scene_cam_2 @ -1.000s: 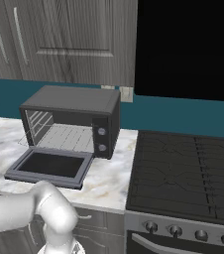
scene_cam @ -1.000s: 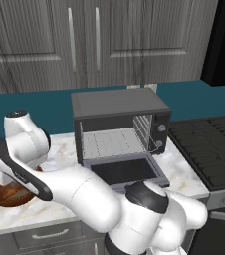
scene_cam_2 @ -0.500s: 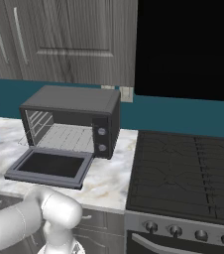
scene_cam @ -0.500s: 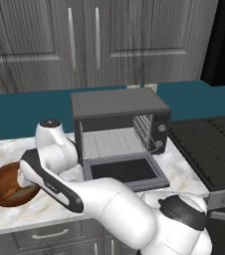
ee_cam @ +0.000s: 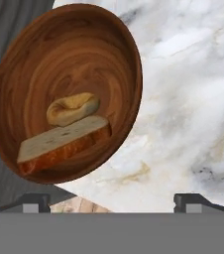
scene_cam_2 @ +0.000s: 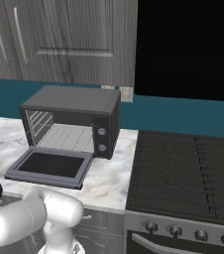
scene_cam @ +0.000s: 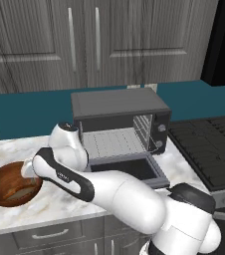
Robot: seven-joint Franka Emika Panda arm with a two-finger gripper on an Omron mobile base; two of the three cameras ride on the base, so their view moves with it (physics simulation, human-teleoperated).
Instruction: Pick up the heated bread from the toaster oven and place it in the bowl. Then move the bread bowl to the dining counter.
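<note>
The reddish-brown wooden bowl (scene_cam: 10,188) (ee_cam: 69,64) stands at the left end of the marble worktop. In it lie the heated bread (ee_cam: 73,108), a small golden bun, and a pale flat slice (ee_cam: 64,141) right beside it. My gripper (ee_cam: 111,202) hangs open above the bowl's near rim and holds nothing. In the left base view my hand (scene_cam: 30,169) is over the bowl's right rim. The toaster oven (scene_cam: 119,122) (scene_cam_2: 72,116) stands to the right with its door down and its wire rack bare. The dining counter is out of view.
The oven's dropped door (scene_cam: 127,169) (scene_cam_2: 49,166) lies flat toward the worktop's front edge. A black stovetop (scene_cam: 209,144) (scene_cam_2: 183,168) adjoins on the right. Grey wall cabinets hang behind. My own arm arches over the worktop (scene_cam: 50,204) between bowl and oven.
My arm's elbow has swung right, and the hand has shifted from over the bowl's middle toward its right rim. The bowl and the oven have not moved.
</note>
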